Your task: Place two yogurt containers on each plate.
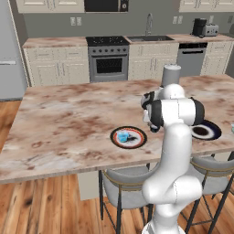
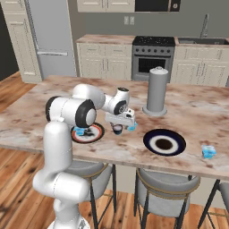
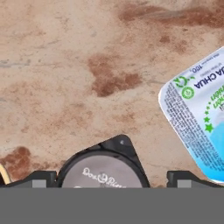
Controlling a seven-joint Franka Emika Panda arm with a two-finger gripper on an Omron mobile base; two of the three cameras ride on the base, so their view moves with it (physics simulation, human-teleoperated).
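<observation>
From my seat I see a marbled brown and cream island counter (image 1: 68, 119) with grey stools (image 2: 161, 190) tucked under its near edge. A tall grey cylinder (image 2: 156, 91) stands upright on the counter. Along the back wall I make out a black stove (image 1: 108, 57), a sink with a faucet (image 1: 148, 32), a dishwasher (image 1: 192, 57), a toaster (image 1: 209, 29) and a steel fridge (image 2: 51, 38). The floor (image 1: 45, 205) is wood plank.

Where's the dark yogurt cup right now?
In the hand view the dark yogurt cup sits on the counter between the open tool's tips, beside a pale blue cup; it is not on a plate.
</observation>
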